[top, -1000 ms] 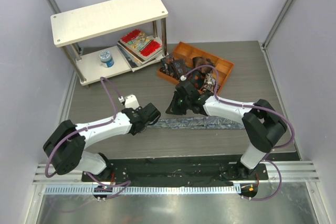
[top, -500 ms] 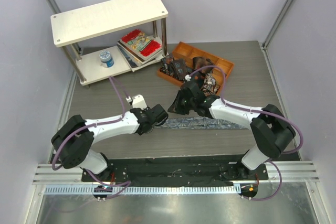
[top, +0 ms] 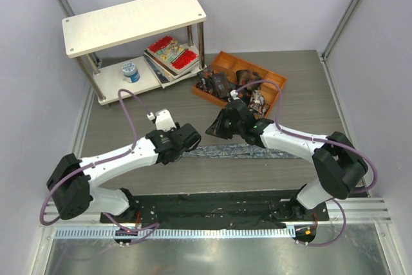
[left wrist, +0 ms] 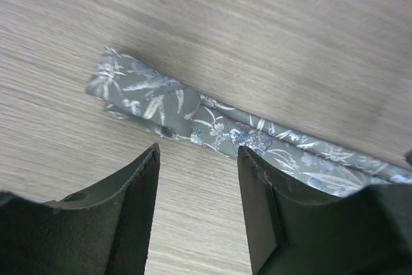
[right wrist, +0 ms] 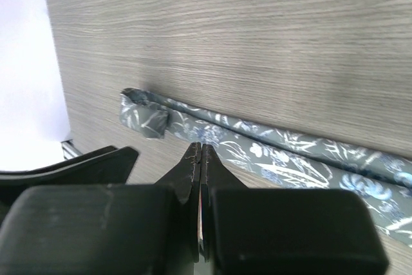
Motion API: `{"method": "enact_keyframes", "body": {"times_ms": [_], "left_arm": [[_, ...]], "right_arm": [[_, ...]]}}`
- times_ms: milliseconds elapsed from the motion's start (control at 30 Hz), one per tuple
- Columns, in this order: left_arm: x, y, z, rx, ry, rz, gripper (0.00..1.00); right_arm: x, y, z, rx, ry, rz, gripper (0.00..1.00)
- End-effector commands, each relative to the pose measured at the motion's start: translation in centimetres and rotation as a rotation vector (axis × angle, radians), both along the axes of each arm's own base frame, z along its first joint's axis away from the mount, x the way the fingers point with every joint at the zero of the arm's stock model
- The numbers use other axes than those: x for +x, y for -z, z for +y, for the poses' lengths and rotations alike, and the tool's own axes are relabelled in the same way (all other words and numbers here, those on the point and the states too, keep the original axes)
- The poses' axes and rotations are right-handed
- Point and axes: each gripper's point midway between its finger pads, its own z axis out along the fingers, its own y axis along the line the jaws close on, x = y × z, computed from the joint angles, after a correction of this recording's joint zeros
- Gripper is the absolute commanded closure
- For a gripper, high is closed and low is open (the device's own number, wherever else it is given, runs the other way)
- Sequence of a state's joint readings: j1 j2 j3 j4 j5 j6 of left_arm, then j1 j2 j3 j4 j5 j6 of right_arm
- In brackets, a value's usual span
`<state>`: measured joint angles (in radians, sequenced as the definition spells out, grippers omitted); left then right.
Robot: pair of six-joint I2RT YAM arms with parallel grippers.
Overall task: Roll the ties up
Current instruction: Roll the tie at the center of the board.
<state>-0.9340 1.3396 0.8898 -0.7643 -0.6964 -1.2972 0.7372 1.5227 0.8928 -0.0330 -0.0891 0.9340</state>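
Left wrist view shows the left tool [left wrist: 197, 159] spread just above the tie [left wrist: 193, 117], flat on the bench [left wrist: 270, 24], its end seemingly folded over; right tool [right wrist: 201, 152] pressed together, empty.

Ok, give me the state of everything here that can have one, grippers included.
grey-blue tie, laid out flat, one end folded over into a first turn.
left gripper, open, empty, just above that folded end.
right gripper, shut, empty, over the tie.
dark ties, piled in the orange tray; too small to tell how tightly rolled.
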Motion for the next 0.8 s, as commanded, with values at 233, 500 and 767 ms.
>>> {"method": "enact_keyframes", "body": {"times_ms": [233, 500, 767], "left_arm": [[0.8, -5.7, 6.0, 0.104, -0.042, -0.106, 0.59], [1.3, -3.8, 8.4, -0.017, -0.055, -0.074, 0.79], [-1.4, 2.2, 7.6, -0.077, -0.034, 0.07, 0.99]], "right_arm": [[-0.3, -5.7, 9.1, 0.19, -0.192, -0.092, 0.99], [0.3, -3.3, 15.5, 0.227, -0.274, -0.031, 0.99], [0.5, -1.4, 18.4, 0.225, -0.322, -0.002, 0.99]]}}
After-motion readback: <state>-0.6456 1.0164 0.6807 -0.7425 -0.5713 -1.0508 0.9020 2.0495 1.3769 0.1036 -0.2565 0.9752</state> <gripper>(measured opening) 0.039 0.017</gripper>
